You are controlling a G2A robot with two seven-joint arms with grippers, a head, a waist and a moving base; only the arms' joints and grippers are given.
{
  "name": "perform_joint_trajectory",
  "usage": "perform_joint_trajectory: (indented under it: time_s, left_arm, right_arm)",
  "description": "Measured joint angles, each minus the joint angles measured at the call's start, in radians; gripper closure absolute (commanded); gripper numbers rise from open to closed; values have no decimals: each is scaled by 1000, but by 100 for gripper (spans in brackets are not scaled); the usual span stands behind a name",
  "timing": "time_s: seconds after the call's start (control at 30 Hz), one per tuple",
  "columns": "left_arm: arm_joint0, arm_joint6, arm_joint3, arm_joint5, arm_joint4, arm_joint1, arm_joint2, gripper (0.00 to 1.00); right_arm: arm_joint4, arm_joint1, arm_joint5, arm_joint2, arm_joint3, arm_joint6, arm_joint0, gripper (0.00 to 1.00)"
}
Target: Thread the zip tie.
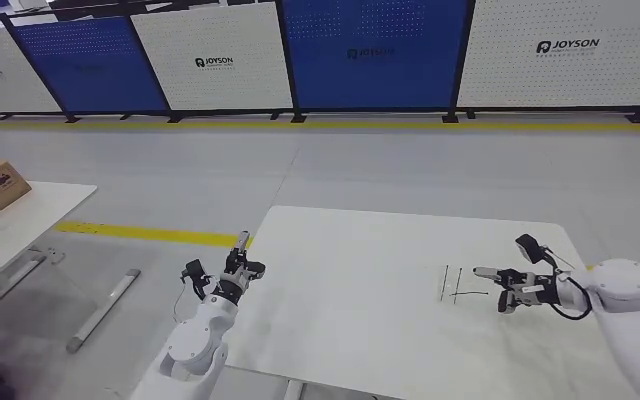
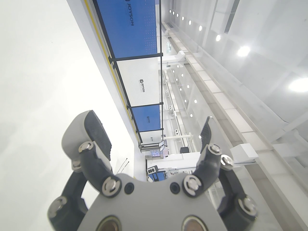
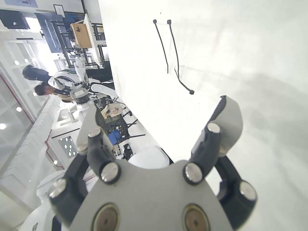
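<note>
We see 3 thin black plastic zip ties (image 3: 174, 46) lying flat on a broad white table (image 1: 360, 300), toward its right side. 2 lie side by side, almost parallel, their square heads pointing the same way. The 3rd lies across the tail end of only the one nearer the right gripper, with its head nearest the right gripper (image 3: 157, 106). That claw hovers just beside the ties, released, with both fingers spread wide and nothing between them. The left gripper (image 2: 151, 123) sits well apart from the ties at the table's left edge, also released and holding nothing. Beyond the table we see a grey floor crossed by a yellow line (image 1: 150, 234). A wall of blue perforated panels (image 1: 375, 50) and white ones stands behind. At far left, a second white table (image 1: 40, 205) carries a brown cardboard box (image 1: 10, 183).
</note>
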Motion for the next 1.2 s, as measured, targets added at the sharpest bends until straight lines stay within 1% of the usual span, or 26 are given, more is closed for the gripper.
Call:
perform_joint_trajectory:
  time_s: [0.23, 0.27, 0.33, 0.4, 0.47, 0.53, 0.83, 0.9, 1.07, 1.2]
  left_arm:
    - [0, 0, 0, 0, 0, 0, 0, 0]
    - [0, 0, 0, 0, 0, 0, 0, 0]
    - [0, 0, 0, 0, 0, 0, 0, 0]
    - [0, 0, 0, 0, 0, 0, 0, 0]
    - [0, 0, 0, 0, 0, 0, 0, 0]
    - [0, 0, 0, 0, 0, 0, 0, 0]
    - [0, 0, 0, 0, 0, 0, 0, 0]
    - [0, 0, 0, 0, 0, 0, 0, 0]
    - [0, 0, 0, 0, 0, 0, 0, 0]
    - [0, 0, 0, 0, 0, 0, 0, 0]
  right_arm:
    - [0, 0, 0, 0, 0, 0, 0, 0]
    - [-9, -4, -4, -9, -8, -10, -6, 0]
    - [-39, -13, -11, -37, -20, -67, -19, 0]
    - [-45, -20, -23, -53, -19, -143, -19, 0]
    - [-42, -26, -25, -62, -5, -184, -11, 0]
    - [-43, -30, -17, -70, 8, -199, -3, 0]
    - [-44, -30, -16, -70, 9, -198, -3, 0]
    - [-37, -29, -24, -66, 0, -209, -15, 0]
    - [-21, -11, -51, -25, -36, -184, -50, 0]
    - [-13, 2, -58, 3, -59, -166, -71, 0]
